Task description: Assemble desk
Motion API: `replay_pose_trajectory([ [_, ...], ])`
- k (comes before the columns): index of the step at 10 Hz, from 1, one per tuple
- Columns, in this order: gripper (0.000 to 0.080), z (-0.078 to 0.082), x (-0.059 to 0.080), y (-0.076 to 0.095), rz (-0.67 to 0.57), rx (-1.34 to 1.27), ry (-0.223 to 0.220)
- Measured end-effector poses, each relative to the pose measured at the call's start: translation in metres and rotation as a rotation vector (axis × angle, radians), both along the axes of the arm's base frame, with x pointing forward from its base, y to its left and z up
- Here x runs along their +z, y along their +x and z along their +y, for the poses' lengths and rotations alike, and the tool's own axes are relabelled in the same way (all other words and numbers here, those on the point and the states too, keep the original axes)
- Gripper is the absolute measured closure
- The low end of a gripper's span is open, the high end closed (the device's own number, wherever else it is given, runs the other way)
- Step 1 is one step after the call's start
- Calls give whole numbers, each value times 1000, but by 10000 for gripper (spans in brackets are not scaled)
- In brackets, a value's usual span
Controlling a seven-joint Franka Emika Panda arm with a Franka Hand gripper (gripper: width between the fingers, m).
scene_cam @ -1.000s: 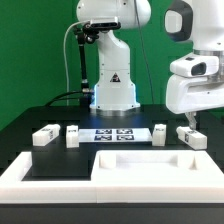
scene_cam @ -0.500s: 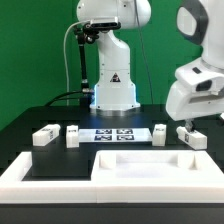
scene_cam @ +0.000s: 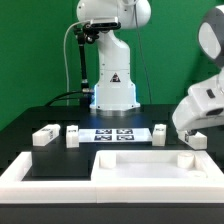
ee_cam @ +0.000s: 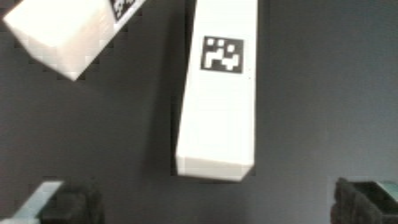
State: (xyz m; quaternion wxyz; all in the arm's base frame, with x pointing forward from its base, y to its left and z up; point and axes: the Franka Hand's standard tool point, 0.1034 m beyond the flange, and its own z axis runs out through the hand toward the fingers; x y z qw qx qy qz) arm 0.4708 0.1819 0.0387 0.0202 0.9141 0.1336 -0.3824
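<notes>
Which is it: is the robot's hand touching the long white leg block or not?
Apart. The wrist view shows the hand with its fingertips spread wide of the leg block, and dark table between.

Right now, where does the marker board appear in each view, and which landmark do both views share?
Exterior view: the marker board lies flat at the middle of the black table, between two leg blocks.
Wrist view: not in it.
Shared landmark: the black table under tagged leg blocks.
</notes>
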Motion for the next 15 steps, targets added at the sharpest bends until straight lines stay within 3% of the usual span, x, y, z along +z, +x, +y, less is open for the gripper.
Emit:
replay_pose_trajectory([
  [4,150,0,-2,0,3,-6,-7],
  [6,150,1,-12,-21,50,0,-34],
  [11,150,-3,-13,-20,50,-2,-26],
  [13,150,-9,-28,-30,91,-17,-48],
  [15,150,-6,-31,-33,96,-11,-49],
])
